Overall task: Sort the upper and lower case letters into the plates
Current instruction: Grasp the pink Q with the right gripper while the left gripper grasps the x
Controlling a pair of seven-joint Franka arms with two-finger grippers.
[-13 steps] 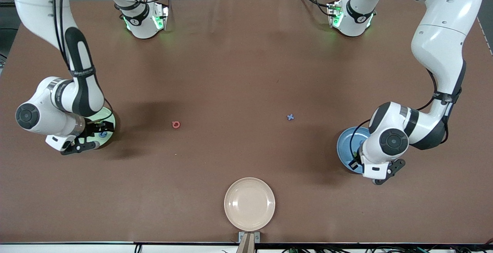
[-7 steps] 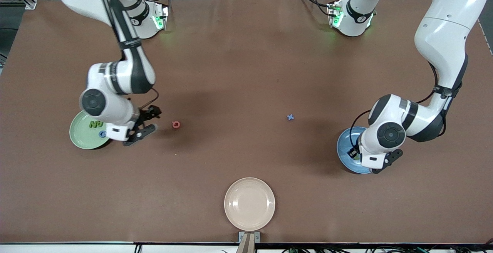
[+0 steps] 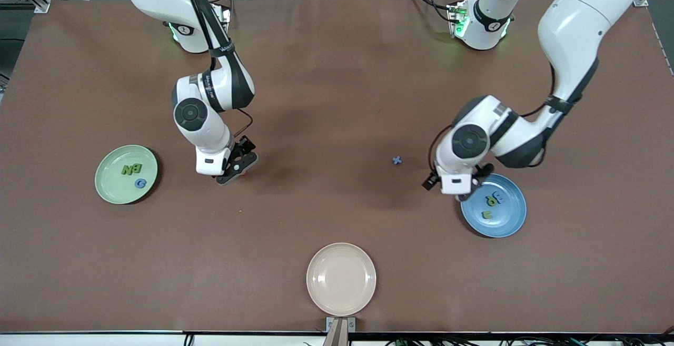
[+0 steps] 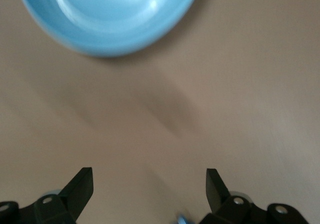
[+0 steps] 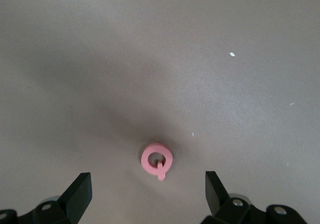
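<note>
A small red letter Q (image 5: 157, 160) lies on the brown table; my open right gripper (image 5: 147, 194) hangs just over it, and in the front view the right gripper (image 3: 235, 165) hides it. A tiny blue letter (image 3: 397, 160) lies mid-table. My open, empty left gripper (image 3: 454, 188) is over the table between that letter and the blue plate (image 3: 513, 218), at the plate's rim. The blue plate holds three letters in blue and green (image 3: 494, 198); it also shows in the left wrist view (image 4: 110, 19). The mint green plate (image 3: 108, 180) holds green letters (image 3: 131, 169) and a blue one (image 3: 140, 183).
A cream-beige plate (image 3: 341, 278) with nothing on it sits near the table edge closest to the front camera. Both arm bases (image 3: 192, 30) (image 3: 482, 25) stand along the edge farthest from the front camera.
My right gripper moved from the green plate toward the table's middle, over the red Q. My left gripper moved off the blue plate toward the blue letter, uncovering the plate's letters.
</note>
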